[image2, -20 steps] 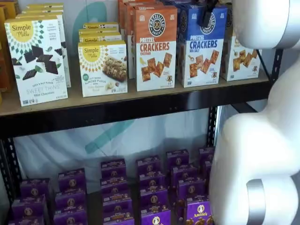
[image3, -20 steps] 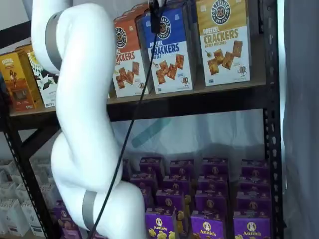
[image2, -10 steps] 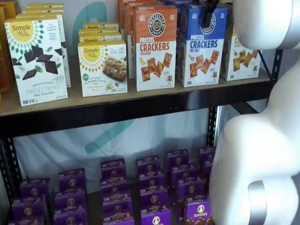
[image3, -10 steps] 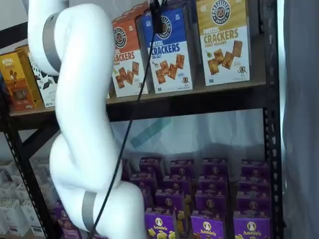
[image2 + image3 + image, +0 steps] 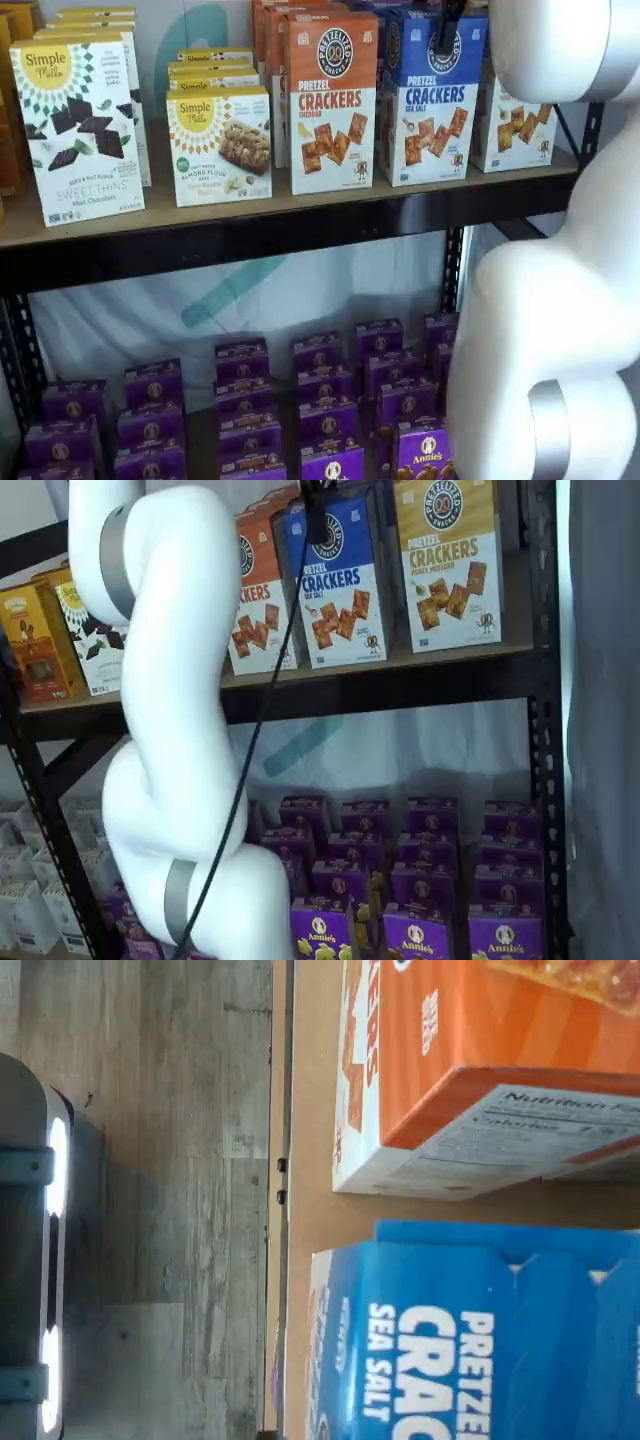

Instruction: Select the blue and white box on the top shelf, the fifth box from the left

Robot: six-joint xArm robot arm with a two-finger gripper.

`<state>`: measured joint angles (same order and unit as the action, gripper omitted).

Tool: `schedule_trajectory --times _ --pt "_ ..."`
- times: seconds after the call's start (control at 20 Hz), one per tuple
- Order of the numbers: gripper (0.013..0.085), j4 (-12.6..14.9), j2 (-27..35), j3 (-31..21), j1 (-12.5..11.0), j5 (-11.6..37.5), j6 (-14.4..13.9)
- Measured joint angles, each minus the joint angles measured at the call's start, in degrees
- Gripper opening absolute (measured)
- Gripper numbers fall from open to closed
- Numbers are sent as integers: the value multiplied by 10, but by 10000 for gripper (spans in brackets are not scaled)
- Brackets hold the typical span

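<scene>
Item: blue and white box (image 5: 431,98), standing upright on the top shelf (image 5: 300,225) directly behind and below my fingers (image 5: 446,28); orange-topped box (image 5: 332,100) sitting just beside it; fingers hanging over its upper front, spread or pressed I cannot tell.

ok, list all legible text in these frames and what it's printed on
"PRETZEL CRACKERS SEA SALT": the blue and white box
"PRETZEL CRACKERS CHEDDAR": orange-topped box
"PRETZEL CRACKERS", flavour line blurred: yellow-topped box
"Simple Mills", "SWEET THINS", "Mint Chocolate": white cookie box
"Simple Mills", "ALMOND FLOUR": bar box
"Annie's": purple boxes
"Nutrition": orange-topped box's side panel, wrist view; the rest there is blurred.
</scene>
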<state>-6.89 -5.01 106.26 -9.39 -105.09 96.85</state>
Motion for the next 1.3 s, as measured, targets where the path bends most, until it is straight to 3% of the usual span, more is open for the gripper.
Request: schedule_trajectory --times 0.3,0.5,1.0,1.3 --pt "850 -9 2 0 -2 0 -1" --pt "730 -11 0 -4 0 4 -3" --pt "730 -13 -6 -18 4 16 -7" --pt "610 -15 -8 -22 5 17 -9"
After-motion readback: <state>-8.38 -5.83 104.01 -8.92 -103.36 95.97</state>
